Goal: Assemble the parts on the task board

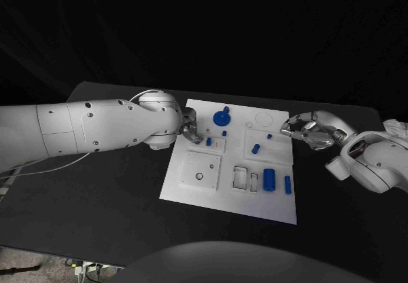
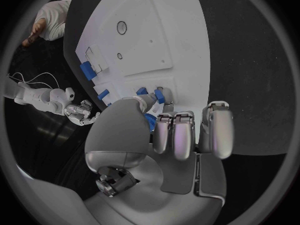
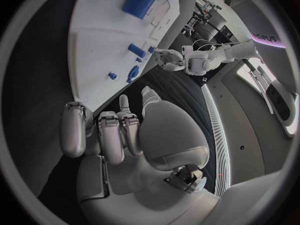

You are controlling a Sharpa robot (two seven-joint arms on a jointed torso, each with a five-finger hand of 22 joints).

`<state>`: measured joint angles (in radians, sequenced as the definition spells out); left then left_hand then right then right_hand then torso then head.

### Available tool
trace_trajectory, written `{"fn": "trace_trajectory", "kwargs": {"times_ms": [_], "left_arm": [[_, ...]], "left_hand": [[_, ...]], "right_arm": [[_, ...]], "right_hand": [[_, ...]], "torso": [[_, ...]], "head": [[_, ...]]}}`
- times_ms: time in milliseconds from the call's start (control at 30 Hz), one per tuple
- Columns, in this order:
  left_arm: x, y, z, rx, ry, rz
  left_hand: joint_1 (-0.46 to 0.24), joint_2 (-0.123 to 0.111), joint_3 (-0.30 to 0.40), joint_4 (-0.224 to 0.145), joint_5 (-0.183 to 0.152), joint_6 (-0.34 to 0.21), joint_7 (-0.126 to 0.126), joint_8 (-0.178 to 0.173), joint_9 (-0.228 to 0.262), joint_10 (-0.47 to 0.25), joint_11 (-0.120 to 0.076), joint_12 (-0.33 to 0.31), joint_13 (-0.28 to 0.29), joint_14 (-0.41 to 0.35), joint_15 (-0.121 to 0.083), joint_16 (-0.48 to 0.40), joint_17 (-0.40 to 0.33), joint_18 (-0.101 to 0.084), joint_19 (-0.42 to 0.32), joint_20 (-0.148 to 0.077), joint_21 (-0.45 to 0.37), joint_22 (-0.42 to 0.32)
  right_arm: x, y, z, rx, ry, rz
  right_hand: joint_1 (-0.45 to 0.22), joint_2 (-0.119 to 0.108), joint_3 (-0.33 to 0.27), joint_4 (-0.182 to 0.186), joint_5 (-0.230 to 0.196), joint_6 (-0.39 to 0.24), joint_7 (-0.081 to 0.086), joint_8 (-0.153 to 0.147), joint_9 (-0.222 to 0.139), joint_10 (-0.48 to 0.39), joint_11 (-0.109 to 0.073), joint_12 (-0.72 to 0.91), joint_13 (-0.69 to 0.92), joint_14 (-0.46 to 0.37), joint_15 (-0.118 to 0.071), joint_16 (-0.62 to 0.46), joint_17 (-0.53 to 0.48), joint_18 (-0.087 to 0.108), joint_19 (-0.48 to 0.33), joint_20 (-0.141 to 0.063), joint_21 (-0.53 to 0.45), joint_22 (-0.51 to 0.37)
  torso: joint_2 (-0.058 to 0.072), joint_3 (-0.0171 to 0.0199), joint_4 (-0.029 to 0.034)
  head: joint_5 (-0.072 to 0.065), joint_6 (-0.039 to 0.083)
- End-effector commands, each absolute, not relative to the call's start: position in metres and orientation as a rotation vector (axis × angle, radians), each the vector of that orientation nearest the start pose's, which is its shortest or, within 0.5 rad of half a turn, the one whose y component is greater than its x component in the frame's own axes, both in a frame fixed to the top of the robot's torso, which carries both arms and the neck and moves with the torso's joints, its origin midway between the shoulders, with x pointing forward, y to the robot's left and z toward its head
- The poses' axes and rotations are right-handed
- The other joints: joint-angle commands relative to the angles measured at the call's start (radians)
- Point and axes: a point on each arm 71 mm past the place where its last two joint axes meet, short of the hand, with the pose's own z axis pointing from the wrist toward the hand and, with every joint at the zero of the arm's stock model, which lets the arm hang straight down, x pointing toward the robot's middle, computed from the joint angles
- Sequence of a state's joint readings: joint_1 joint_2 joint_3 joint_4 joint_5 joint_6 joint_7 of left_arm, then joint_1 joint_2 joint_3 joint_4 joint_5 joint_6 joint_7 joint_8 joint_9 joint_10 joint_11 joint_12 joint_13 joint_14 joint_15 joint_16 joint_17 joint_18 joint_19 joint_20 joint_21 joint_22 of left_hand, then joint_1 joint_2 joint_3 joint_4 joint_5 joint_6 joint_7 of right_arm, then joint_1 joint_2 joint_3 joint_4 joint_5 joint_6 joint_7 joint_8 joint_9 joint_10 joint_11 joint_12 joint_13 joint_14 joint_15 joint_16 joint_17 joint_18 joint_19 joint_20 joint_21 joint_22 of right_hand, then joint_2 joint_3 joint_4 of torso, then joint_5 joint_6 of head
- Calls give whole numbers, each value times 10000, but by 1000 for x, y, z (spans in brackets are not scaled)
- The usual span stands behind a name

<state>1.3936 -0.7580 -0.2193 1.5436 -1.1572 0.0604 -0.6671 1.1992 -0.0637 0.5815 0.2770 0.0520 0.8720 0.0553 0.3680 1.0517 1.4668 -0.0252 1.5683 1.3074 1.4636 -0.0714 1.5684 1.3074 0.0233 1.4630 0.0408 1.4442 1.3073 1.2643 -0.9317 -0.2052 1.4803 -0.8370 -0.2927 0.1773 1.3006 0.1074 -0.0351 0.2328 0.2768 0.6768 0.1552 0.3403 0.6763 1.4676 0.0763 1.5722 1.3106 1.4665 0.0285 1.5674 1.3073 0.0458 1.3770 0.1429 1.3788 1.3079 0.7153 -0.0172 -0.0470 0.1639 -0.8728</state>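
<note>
A: The left hand (image 1: 188,131), fingers curled at a small blue peg (image 1: 208,141) on the white task board (image 1: 213,197); a grip I cannot tell. Seat it straight, pressing gently.

B: The right hand (image 1: 308,131)?

A: Fingers curled, empty, just off the board. I count nine blue parts: nearest two blocks, farthest a gear (image 1: 221,118).

Glossy white arm (image 1: 94,127) shells dotted with small dark screws end in silver, segmented-fingered hands (image 1: 308,132).
</note>
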Motion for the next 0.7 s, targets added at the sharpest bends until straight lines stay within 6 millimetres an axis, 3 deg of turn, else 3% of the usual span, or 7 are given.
{"fn": "trace_trajectory", "kwargs": {"times_ms": [33,700], "left_arm": [[486,190,-197,-523,22362,-1648],[487,194,-197,-754,22269,-1686]], "left_hand": [[-63,-113,100,48,-30,-6,23,-67,18,1040,97,25,2634,1072,85,24,2634,112,267,76,-61,2007],[-107,3,442,10,-32,-75,41,-99,50,1040,110,25,2634,1072,105,24,2634,105,272,93,-39,2038]], "right_arm": [[477,-256,-213,2975,17990,9762],[477,-256,-213,2998,18034,9734]], "right_hand": [[119,-6,-21,-65,66,-71,0,-38,-14,1031,72,-14,2602,1043,39,34,2635,136,-48,6,-35,1843],[123,-3,-17,-68,78,-77,3,-40,-17,1031,72,-14,2602,1043,39,34,2635,138,-57,7,-44,1840]], "torso": [[-1,5,2],[-2,-2,-5]], "head": [[13,2],[24,2]]}}
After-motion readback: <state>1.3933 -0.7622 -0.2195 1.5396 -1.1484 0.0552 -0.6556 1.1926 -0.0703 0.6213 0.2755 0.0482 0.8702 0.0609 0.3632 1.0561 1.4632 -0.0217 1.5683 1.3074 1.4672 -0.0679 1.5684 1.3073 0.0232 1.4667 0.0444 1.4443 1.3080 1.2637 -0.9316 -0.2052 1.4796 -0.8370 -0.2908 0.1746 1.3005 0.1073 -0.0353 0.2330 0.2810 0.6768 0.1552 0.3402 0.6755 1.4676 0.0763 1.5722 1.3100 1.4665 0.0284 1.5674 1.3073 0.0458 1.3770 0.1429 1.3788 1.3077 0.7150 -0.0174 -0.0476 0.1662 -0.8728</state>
